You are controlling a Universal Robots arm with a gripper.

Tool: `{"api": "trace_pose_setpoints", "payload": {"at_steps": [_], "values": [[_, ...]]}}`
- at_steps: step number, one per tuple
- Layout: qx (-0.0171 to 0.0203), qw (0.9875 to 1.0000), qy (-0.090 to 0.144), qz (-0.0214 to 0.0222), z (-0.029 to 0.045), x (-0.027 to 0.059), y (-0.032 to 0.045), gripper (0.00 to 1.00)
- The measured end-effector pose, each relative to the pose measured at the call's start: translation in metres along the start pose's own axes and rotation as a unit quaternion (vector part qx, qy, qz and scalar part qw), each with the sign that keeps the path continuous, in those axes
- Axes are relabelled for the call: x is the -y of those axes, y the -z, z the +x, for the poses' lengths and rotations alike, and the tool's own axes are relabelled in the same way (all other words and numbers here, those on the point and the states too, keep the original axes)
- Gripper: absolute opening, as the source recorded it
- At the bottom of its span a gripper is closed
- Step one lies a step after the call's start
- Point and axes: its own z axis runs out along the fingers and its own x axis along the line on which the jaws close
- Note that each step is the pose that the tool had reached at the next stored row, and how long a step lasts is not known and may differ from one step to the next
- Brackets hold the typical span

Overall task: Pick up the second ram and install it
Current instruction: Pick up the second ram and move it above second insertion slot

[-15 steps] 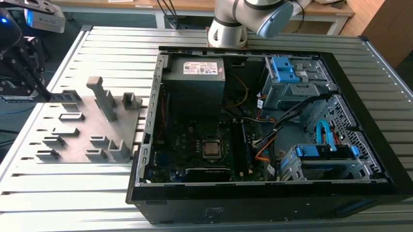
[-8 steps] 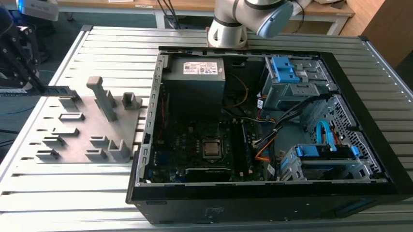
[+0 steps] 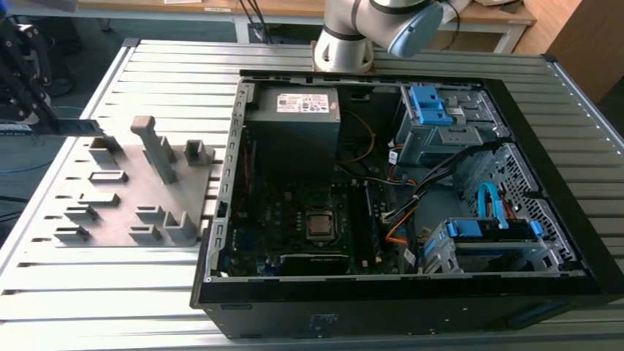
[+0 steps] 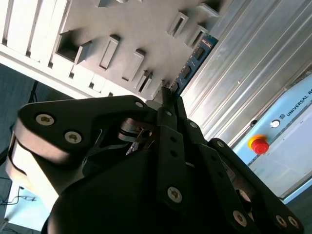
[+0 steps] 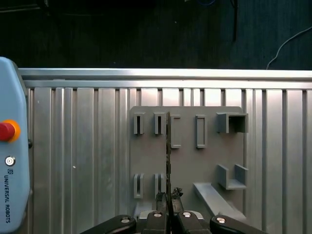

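In the first wrist view the second ram [image 5: 168, 151] shows edge-on in front of the holder plate [image 5: 187, 163], so its chips and label cannot be told. Its near end is hidden between the pinching fingers of the gripper [image 5: 168, 197], whose body the picture's edge cuts off. In the exterior view the arm [image 3: 366, 29], close to the holder plate, is cut off.

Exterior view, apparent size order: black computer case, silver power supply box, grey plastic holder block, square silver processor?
Black computer case
Grey plastic holder block
Silver power supply box
Square silver processor
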Motion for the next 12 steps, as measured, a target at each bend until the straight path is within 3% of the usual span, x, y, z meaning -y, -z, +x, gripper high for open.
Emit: {"api": "trace_pose_setpoints", "payload": {"at_steps": [7,12], "values": [[0.0000,1.0000,0.000,0.0000,-0.0004,0.0000,0.0157,0.14],[0.0003,1.0000,0.000,0.0001,-0.0005,0.0001,0.0198,0.14]]}}
